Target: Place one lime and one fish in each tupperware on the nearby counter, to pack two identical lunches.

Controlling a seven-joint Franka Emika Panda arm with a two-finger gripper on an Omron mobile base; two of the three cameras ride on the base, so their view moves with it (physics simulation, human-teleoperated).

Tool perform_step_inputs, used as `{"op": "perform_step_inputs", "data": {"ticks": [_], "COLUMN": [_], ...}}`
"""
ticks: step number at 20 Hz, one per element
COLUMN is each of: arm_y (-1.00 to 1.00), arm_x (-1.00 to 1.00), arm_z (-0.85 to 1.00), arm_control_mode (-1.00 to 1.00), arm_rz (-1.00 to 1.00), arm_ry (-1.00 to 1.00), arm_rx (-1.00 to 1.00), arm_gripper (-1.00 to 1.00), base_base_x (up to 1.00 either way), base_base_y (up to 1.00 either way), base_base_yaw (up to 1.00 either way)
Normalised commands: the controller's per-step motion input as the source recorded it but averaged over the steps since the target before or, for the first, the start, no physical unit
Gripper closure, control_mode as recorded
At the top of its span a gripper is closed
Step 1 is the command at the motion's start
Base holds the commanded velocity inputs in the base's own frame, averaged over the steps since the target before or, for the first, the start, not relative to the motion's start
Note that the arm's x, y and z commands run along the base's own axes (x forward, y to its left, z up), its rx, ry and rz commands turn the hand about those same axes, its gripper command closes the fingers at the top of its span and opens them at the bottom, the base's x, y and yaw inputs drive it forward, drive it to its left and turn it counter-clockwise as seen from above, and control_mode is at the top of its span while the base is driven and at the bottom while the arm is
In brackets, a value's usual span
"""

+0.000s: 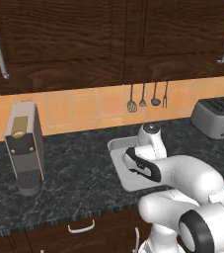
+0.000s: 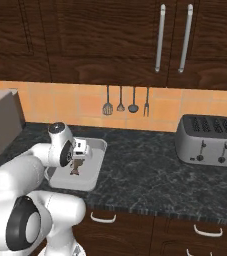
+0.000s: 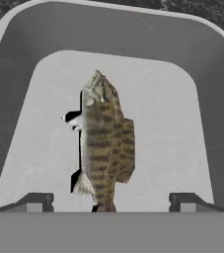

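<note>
While the gripper [image 3: 111, 203] hangs with its jaws wide apart and nothing between them, the fish [image 3: 105, 143] lies just beyond on the floor of the tupperware [image 3: 202, 74], which sits on the counter [image 2: 145, 175].

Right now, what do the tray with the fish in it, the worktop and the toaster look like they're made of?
The tray: probably matte plastic; pale grey, smooth, rounded corners, no shine. The fish in it has a mottled brown, scaly-looking skin. The worktop: looks like polished stone, dark with pale speckled veins. The toaster: likely brushed metal, silver-grey with darker slots and trim.
</note>
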Motion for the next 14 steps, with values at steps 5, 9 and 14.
{"op": "perform_step_inputs", "data": {"ticks": [5,9,14], "arm_y": [0.02,-0.18,-0.09], "arm_x": [-0.32,-0.88,-0.75], "arm_z": [0.35,0.26,0.54], "arm_control_mode": [-1.0,-1.0,-1.0], "arm_rz": [0.0,-0.01,-0.01], "arm_ry": [0.05,-0.02,-0.09], "arm_rx": [0.01,0.09,0.07], "arm_gripper": [-1.0,-1.0,-1.0], "base_base_x": [0.0,0.0,0.0], "base_base_y": [0.0,0.0,0.0], "base_base_yaw": [0.0,0.0,0.0]}}
